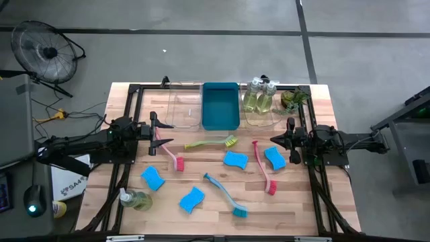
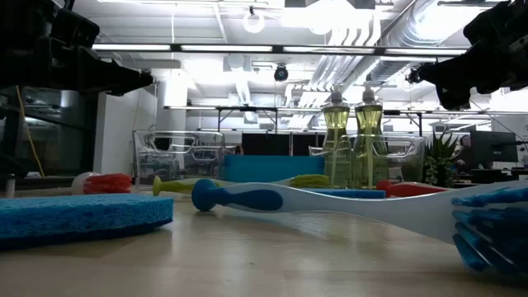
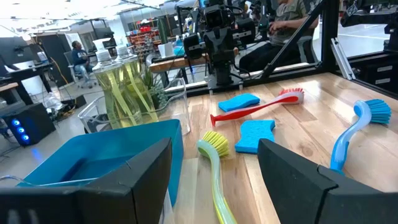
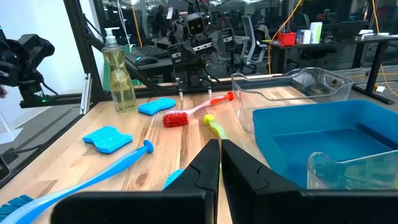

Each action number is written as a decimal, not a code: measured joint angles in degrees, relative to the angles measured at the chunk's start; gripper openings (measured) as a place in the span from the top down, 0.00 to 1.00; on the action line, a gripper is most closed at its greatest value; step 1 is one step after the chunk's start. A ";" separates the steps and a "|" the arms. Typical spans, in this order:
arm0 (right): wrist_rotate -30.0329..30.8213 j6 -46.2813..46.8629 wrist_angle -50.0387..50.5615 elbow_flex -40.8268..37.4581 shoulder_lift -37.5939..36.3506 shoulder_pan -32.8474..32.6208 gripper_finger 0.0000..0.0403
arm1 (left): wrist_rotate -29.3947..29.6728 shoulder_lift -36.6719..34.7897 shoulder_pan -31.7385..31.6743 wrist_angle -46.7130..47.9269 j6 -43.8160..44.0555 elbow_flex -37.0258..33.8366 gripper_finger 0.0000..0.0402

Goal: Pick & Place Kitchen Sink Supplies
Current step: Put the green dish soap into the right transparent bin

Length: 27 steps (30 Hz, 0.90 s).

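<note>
Seen from above, the table (image 1: 295, 202) holds the supplies scattered across its middle. The yellow-green brush (image 1: 212, 142) lies nearly across the table, handle toward 9 o'clock, bristle head at 3 o'clock just below the blue bin (image 1: 220, 105). The pink brush (image 1: 168, 150) slants from 11 o'clock down to its red head at 5 o'clock, its handle end close by the left gripper (image 1: 154, 134). The red brush (image 1: 263, 167) runs from 12 o'clock down to its head at 5 o'clock, between two sponges. The teal brush (image 1: 224, 195) stretches from its handle at 10 o'clock to its head at 4 o'clock.

Four blue sponges lie about: one (image 1: 153, 178) at the left, one (image 1: 191, 199) near the front, one (image 1: 235, 159) at centre, one (image 1: 275, 158) beside the right gripper (image 1: 281, 140). A soap bottle (image 1: 134, 199) stands upright at 7 o'clock. Two more bottles (image 1: 259, 96) stand upright in the clear tray (image 1: 261, 119) at the bin's 3 o'clock; another clear tray (image 1: 184, 106) sits at its 9 o'clock. A small plant (image 1: 293, 100) stands at the back right.

The left gripper hovers at the left edge with fingers parted, holding nothing. The right gripper waits at the right edge, fingers pressed together and empty.
</note>
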<state>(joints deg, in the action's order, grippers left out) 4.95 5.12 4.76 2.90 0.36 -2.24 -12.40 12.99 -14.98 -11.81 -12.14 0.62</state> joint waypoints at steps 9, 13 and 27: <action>0.00 -0.01 -0.01 -0.02 0.00 0.00 0.97 | 0.02 0.00 0.00 0.00 0.00 0.00 0.42; 0.00 -0.01 -0.01 -0.02 0.00 0.00 0.97 | 0.01 0.01 0.00 0.00 0.00 0.00 0.42; 0.00 -0.04 -0.01 -0.04 0.00 0.00 0.97 | -11.72 0.00 0.00 -0.57 4.45 0.11 0.42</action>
<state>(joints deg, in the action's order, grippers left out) 4.95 5.08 4.75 2.85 0.36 -2.24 -24.12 12.99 -14.98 -12.38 -7.70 0.73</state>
